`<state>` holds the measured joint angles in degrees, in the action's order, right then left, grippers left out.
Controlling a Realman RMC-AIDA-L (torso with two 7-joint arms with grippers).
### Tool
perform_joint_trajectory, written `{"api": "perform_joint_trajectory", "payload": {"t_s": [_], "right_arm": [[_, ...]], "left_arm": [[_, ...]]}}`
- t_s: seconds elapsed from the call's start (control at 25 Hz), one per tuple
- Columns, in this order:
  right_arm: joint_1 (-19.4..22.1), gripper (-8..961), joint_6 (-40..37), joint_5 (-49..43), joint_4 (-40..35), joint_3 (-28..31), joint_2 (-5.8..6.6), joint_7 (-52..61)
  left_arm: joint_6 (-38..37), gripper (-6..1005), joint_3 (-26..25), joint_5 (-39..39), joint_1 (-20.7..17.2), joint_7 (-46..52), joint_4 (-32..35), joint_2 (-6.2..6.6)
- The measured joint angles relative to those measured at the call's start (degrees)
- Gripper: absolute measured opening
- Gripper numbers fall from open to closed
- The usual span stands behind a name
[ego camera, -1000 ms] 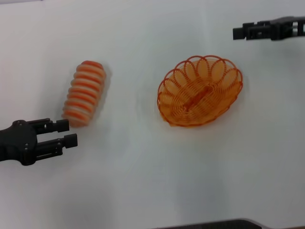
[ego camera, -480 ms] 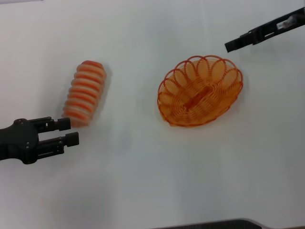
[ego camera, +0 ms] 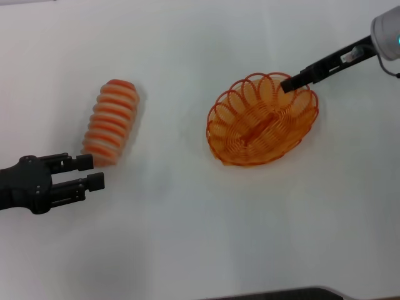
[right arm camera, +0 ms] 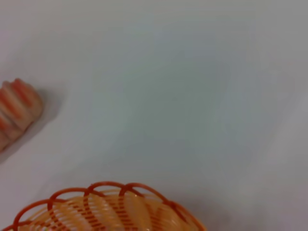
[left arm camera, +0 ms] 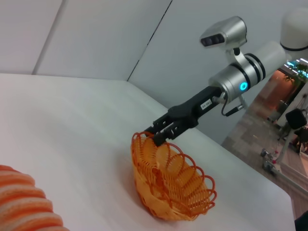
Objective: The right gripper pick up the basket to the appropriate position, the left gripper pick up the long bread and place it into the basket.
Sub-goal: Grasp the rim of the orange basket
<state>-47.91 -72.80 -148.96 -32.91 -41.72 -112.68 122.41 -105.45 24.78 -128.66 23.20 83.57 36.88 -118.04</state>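
Observation:
The orange wire basket [ego camera: 262, 120] stands on the white table right of centre. It also shows in the left wrist view [left arm camera: 168, 185] and the right wrist view [right arm camera: 106, 209]. My right gripper [ego camera: 289, 83] hangs over the basket's far right rim and also shows in the left wrist view [left arm camera: 160, 134]. The long bread [ego camera: 111, 121], striped orange and cream, lies on the left. My left gripper [ego camera: 91, 172] is open and empty, just off the bread's near end and not touching it. The bread's end shows in the left wrist view [left arm camera: 24, 204] and the right wrist view [right arm camera: 17, 108].
The white table [ego camera: 187, 237] is bare between the bread and the basket and in front of both. A dark edge [ego camera: 281, 294] lies along the bottom of the head view. The table's far edge [left arm camera: 250, 168] runs behind the basket.
My right arm has come down and to the left from the back right corner onto the basket's far rim. My left gripper has barely moved. Bread and basket are where they were.

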Motion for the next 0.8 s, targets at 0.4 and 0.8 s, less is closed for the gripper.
{"api": "perform_joint_trajectory", "payload": {"t_s": [0.4,0.8], "right_arm": [[0.2,545,-0.4,-0.1,1.1,-1.7,0.01,1.0],[1.5,162,-2.3,1.3,0.6,-1.0,0.14,0.4]], "left_arm": [[0.1,596,0.0,0.0,0.2,0.0,-0.1,-0.1],[0.7,596,0.0,0.0,0.7,0.0,-0.1,-0.08]]}}
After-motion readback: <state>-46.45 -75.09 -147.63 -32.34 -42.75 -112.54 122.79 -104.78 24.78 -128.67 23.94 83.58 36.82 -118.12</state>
